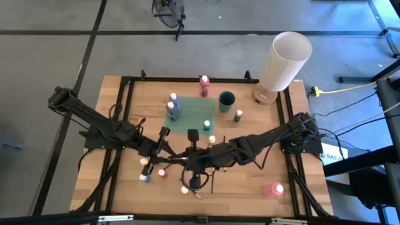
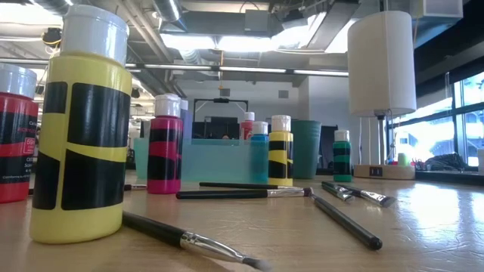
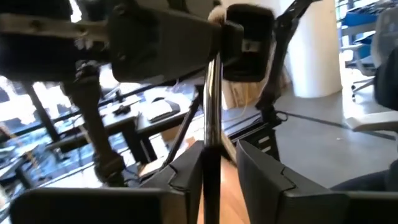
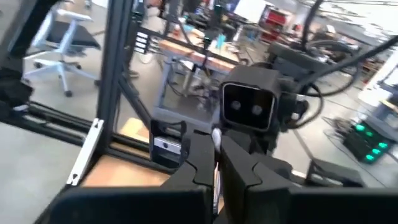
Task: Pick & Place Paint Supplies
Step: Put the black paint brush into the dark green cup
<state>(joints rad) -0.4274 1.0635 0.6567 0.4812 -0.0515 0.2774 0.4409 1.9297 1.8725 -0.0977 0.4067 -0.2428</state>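
- The right pincer [image 4: 216, 155] is closed tight on a thin brush [image 3: 211, 99]; a pale part of the brush shows between its fingers.
- The left pincer [image 3: 214, 149] faces it, tip toward tip, above the middle of the worktop [image 1: 250, 181]. The same brush passes between its fingers, but they stand a little wider than the handle, with a gap on one side, so I judge it is slightly open and does not press the brush.
- I think the brush is passing from one arm to the other, and this explains why the two pincers meet so close and look at each other.
- The brush is in the air, between both pincers, not on the worktop. Its handle is dark, thin and straight at the left pincer, and its silver metal part runs to the right one.
- Other brushes [image 2: 242, 194] lie flat on the worktop below and around the pincers.
- White-capped bottles stand around; a yellow bottle [image 2: 79, 136] has black bands.
- A green tray [image 1: 190, 115] lies beyond the pincers, with some bottles on or beside it; perhaps the supplies go there.
- A teal cup [image 1: 226, 100] stands just beside the tray.
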